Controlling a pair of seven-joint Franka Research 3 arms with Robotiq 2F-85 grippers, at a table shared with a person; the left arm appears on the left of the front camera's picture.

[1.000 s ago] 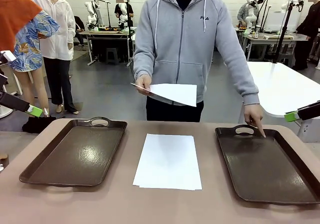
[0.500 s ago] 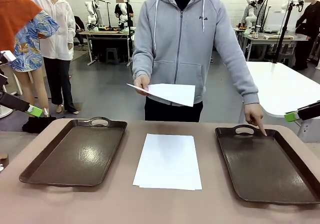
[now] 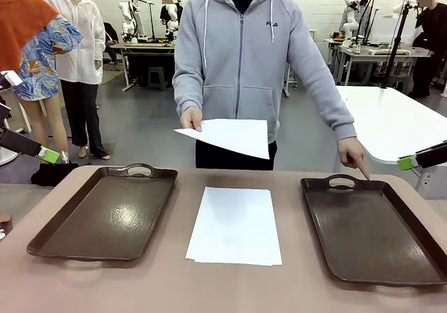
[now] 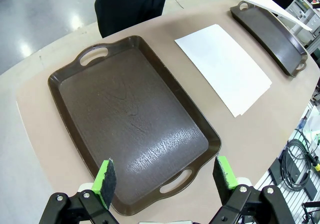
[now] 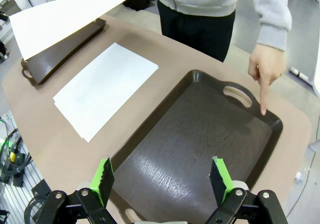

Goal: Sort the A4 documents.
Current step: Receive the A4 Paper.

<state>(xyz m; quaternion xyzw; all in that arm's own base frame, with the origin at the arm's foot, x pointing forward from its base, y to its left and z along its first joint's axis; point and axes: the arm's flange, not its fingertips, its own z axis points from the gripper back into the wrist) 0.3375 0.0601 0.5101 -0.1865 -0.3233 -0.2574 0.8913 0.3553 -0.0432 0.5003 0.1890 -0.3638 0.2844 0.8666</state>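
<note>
Leftward of where it was a second ago hangs the sheet [image 3: 230,136] in the person's hand [image 3: 190,119]; neither arm has stirred. Left gripper [image 4: 165,175] and right gripper [image 5: 162,178] each hover with fingers spread wide and empty over the left tray [image 4: 130,114] and right tray [image 5: 200,149], the A4 documents [image 3: 234,226] stacked on the table [image 3: 209,288] between. With the other hand [image 3: 353,156] pointing at the right tray's far rim, the step looks like a hand-over, so the right gripper likely must reach out, pinch the offered sheet's edge and lay it there.
</note>
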